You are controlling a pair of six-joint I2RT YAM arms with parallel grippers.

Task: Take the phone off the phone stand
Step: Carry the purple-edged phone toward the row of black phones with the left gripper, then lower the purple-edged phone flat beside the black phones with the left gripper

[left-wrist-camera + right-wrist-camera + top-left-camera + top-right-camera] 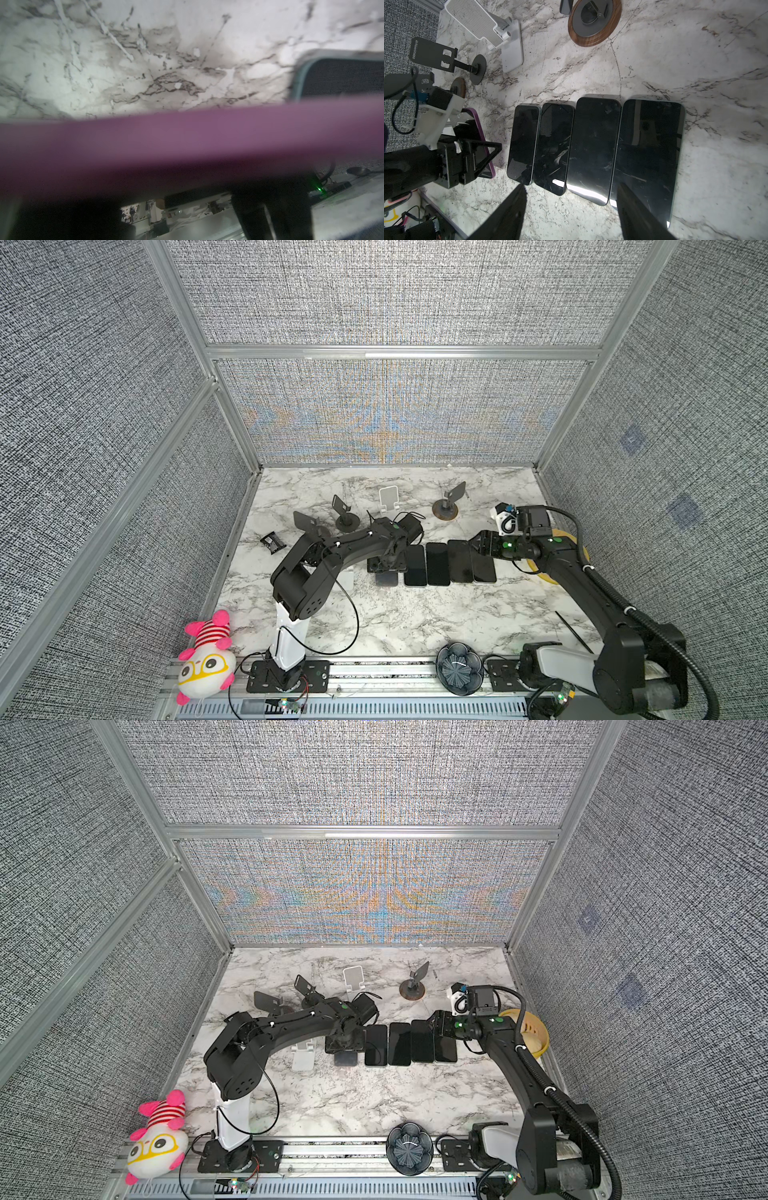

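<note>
On the marble table (415, 614) every stand in sight is bare, so the lifting-off looks done. The white stand (302, 1060) just beside the left gripper, on the side away from the right gripper, holds nothing, and neither do the other stands (388, 497) farther out beyond both grippers. Four dark phones (591, 145) lie flat in a row between the two grippers. The purple phone (478, 124) sits under the left gripper (477, 151), next to the row's end. What seems left is to set it down and let go; whether it already rests on the table I cannot tell. The left gripper's jaws stand wide, one on each long edge, and look clamped on it. The phone is about level, screen up, its long axis crossing the line between the jaws and parallel to the row's phones. The right gripper (571, 185) hangs spread and empty over the row's near ends
</note>
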